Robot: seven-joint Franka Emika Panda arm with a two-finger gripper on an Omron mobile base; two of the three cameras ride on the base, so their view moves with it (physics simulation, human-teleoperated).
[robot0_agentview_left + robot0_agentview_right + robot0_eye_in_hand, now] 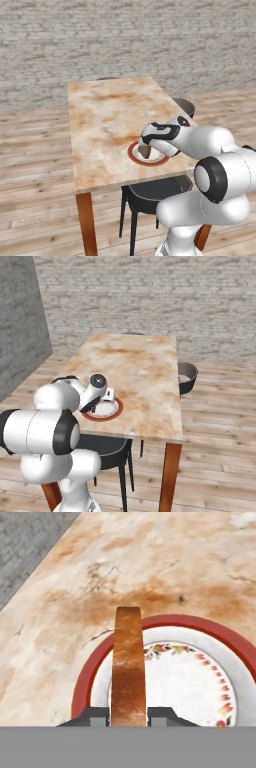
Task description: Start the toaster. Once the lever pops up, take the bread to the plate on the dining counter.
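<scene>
jaws: gripper clamped on bread, slice edge-up
bread: over left part of plate, contact unclear
plate: near edge of dining counter
risk: released edge-up, slice could topple off the rim

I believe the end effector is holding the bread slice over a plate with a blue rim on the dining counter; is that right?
Not quite: the plate has a red rim, as the hand view shows. Otherwise yes, the end effector holds the bread over it on the dining counter.
</scene>
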